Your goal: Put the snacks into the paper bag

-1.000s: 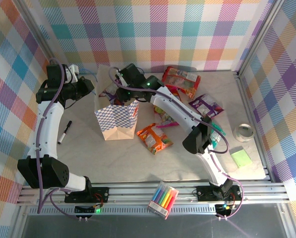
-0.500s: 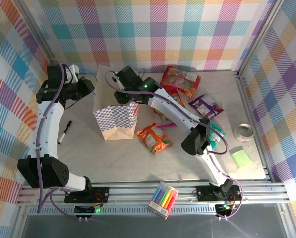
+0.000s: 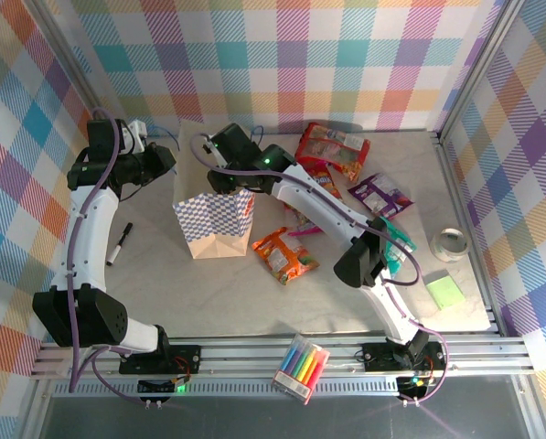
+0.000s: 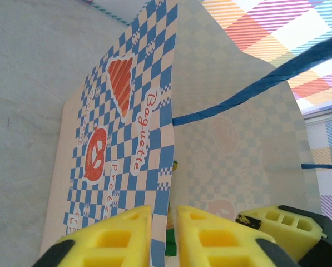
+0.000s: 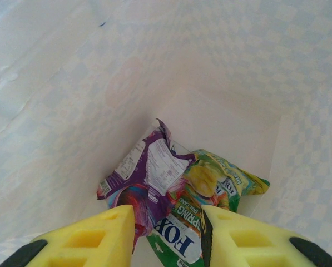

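Note:
The paper bag (image 3: pixel 216 224) stands open on the table, checkered band facing the front. My left gripper (image 4: pixel 164 210) is slightly open at the bag's (image 4: pixel 121 139) side rim, at the bag's far left in the top view (image 3: pixel 163 157). My right gripper (image 3: pixel 219 174) reaches down into the bag's mouth and is open (image 5: pixel 167 211). Below it a purple packet (image 5: pixel 149 167) and a green-yellow packet (image 5: pixel 210 189) lie on the bag's floor. On the table to the right lie an orange packet (image 3: pixel 286 254), a red packet (image 3: pixel 335 146), a purple packet (image 3: pixel 378 194) and a teal packet (image 3: pixel 396 245).
A black pen (image 3: pixel 119 245) lies left of the bag. A clear pack of coloured markers (image 3: pixel 302 366) rests on the front rail. A round clear lid (image 3: pixel 451 243) and a green note pad (image 3: pixel 444 293) sit at the right. The bag's blue cord handle (image 4: pixel 254 89) crosses its mouth.
My right gripper has shifted slightly over the bag's mouth. The colourful packet seen at its fingers a second ago is no longer at the rim. The left arm held still.

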{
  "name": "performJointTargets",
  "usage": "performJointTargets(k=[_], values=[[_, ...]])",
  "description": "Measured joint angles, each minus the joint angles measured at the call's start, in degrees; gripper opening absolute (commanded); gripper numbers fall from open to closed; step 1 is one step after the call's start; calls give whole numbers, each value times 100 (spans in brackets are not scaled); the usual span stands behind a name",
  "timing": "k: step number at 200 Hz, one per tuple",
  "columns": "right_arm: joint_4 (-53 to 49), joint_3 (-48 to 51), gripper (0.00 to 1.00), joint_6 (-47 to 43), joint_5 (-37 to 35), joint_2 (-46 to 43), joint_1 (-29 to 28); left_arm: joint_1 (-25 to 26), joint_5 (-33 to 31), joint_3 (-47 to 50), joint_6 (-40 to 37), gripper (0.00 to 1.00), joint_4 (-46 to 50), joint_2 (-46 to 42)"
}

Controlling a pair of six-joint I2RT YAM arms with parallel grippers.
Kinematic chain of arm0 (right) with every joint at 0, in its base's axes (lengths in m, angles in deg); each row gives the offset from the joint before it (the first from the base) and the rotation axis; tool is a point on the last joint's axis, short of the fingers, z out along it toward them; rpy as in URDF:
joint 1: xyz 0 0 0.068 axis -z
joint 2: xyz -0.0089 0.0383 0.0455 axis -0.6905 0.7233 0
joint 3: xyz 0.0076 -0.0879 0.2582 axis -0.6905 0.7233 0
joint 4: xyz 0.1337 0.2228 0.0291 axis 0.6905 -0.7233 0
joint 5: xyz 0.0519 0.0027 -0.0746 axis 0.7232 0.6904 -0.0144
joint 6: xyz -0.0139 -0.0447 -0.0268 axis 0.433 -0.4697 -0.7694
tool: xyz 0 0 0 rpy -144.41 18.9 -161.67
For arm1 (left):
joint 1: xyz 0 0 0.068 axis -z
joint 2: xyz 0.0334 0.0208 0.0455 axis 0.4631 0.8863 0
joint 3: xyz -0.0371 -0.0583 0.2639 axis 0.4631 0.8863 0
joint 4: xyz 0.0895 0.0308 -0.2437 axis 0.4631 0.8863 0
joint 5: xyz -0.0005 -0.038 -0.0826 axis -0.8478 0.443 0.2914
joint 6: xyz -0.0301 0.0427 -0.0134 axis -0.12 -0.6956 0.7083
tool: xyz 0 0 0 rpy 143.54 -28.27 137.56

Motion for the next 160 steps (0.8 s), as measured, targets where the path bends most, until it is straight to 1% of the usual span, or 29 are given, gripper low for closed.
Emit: performJointTargets(k=[16, 28, 98, 136, 160], values=[[2, 0, 38, 0, 42, -66, -24, 0, -2, -2, 13, 31, 17, 0], [4, 0, 38, -9, 79, -157, -39, 0, -24, -2, 7, 33, 42, 2], [92, -59, 39, -42, 127, -782, -120, 0, 11, -13, -39, 36, 319, 76], [68, -61, 40, -109, 98, -940, -184, 0, 177, -17, -39, 36, 341, 74], [39, 13, 39, -195, -31, -1104, -240, 0, 313, -52, -90, 38, 387, 72]])
